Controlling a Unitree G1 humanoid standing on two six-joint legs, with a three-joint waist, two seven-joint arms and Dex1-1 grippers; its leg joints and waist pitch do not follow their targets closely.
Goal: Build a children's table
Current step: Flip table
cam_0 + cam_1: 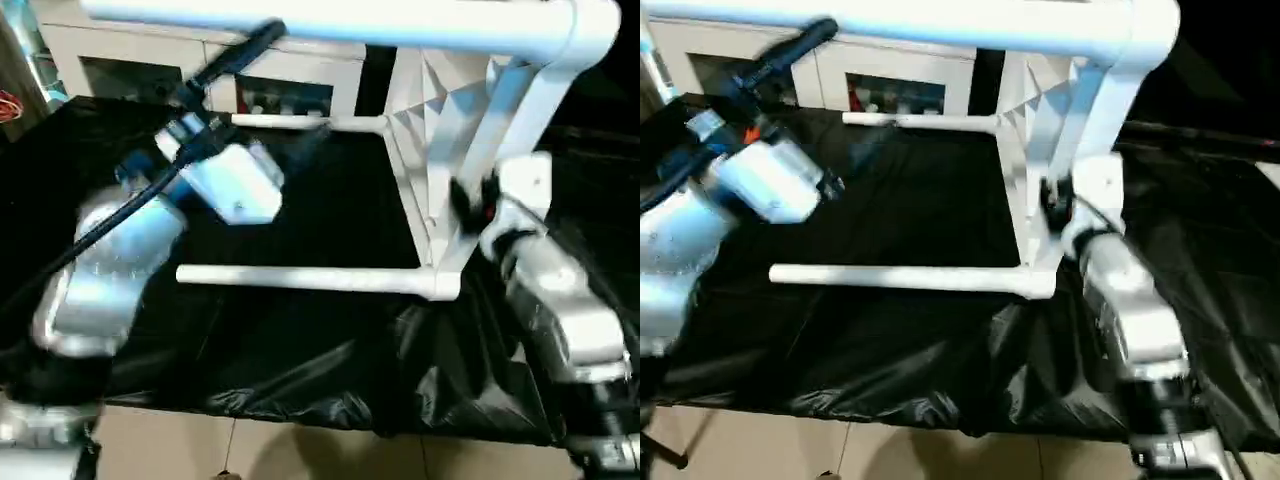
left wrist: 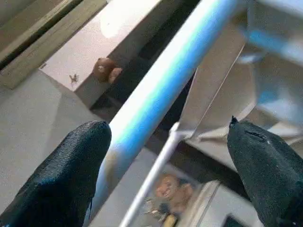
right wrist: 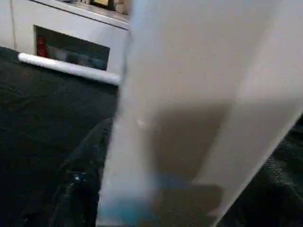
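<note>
We see the table (image 1: 440, 150) tipped on its side on the black-covered bench (image 1: 300, 340), its top upright toward the bench's right side, its legs pointing left. Two legs (image 1: 310, 280) lie low over the cover; an upper leg (image 1: 330, 22) runs across the top of the head views. Our left claw (image 2: 163, 156) is spread apart, that upper leg beyond its fingertips (image 2: 66, 175). Our right claw (image 1: 475, 200) sits against the tabletop's edge; we cannot tell its state. A white cabinet (image 1: 200, 60) stands behind the bench.
</note>
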